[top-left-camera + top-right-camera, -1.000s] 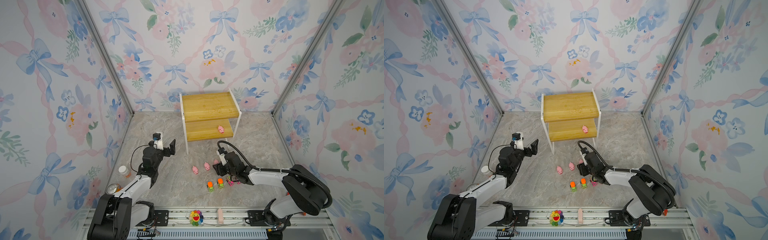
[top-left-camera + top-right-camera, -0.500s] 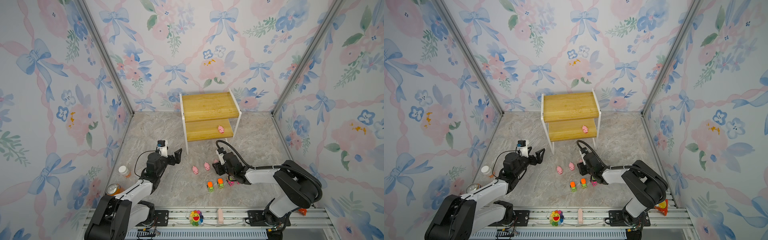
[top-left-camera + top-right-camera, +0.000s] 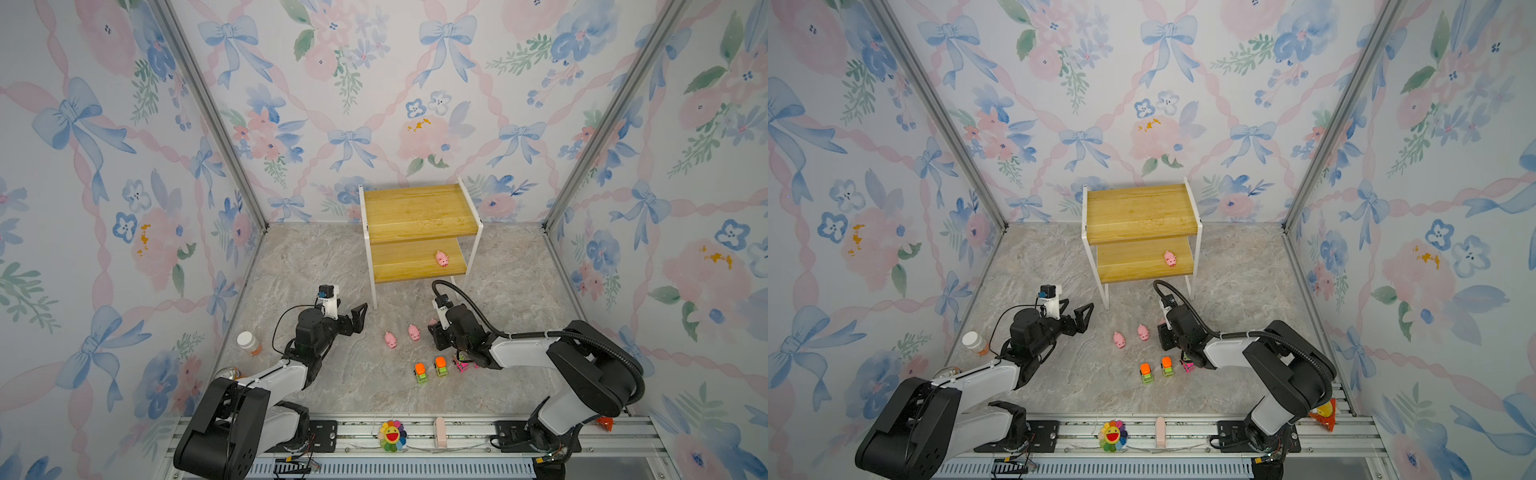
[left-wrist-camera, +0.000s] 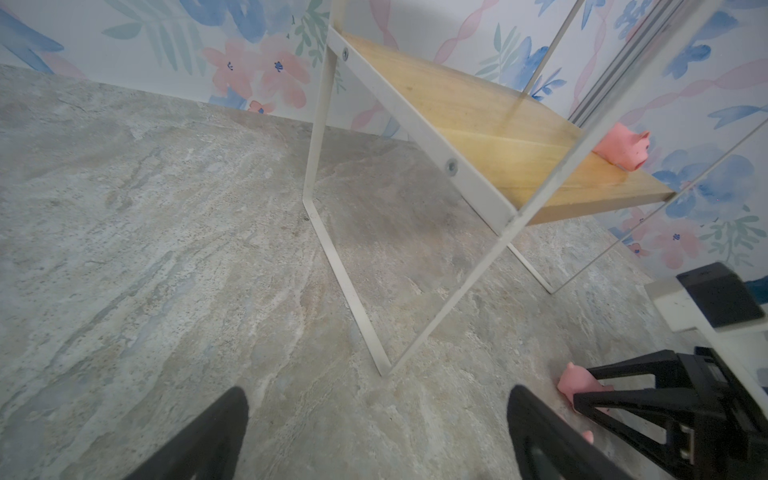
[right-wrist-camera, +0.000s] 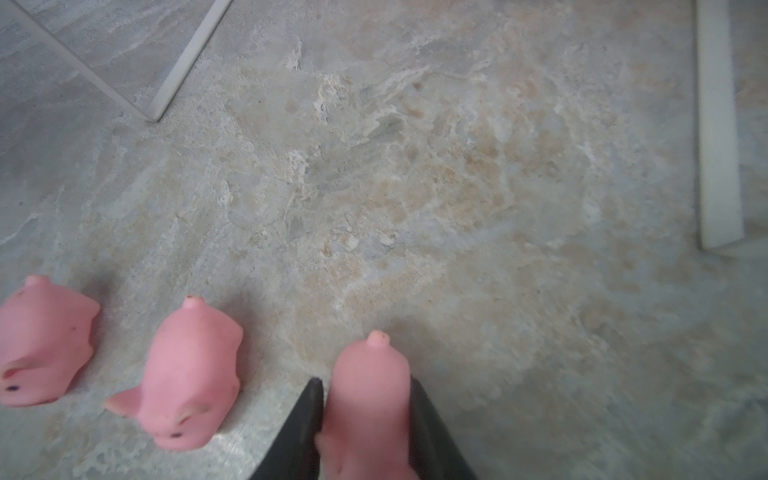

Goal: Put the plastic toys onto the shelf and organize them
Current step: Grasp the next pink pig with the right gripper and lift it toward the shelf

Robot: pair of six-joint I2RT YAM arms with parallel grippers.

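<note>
Down on the marbled surface [image 3: 324,266], the jaws of the right arm [image 3: 519,352] are closed on a small pink pig [image 5: 370,374]. One black pad [image 5: 303,415] presses each flank, and the tail end points away from the wrist. The body looks narrowed between the pads, so I'd judge it soft, hollow and rubbery, weighing next to nothing. Whether it has left the surface I cannot tell.

Across the flanks seems the right hold, since that is the broadest part. The snout, ears and tail are too small and would let it twist. The skin looks grippy rather than slick, and nothing about it seems breakable, though too hard a squeeze could make it squirt out.

Two more pigs [image 3: 390,340] [image 3: 414,332] stand just beside it in a row. A fourth pig [image 3: 441,258] stands on the lower board of the shelf [image 3: 419,216], near the right end.

The two orange-topped trucks [image 3: 420,372] [image 3: 441,366] and a pink truck [image 3: 461,365] wait nearer the rail. They look like hard plastic on wheels, best pinched across the body sides. I'd expect them to roll if set down carelessly.

The jaws of the left arm [image 3: 282,376] gape wide and empty, low near the shelf's front leg.
</note>
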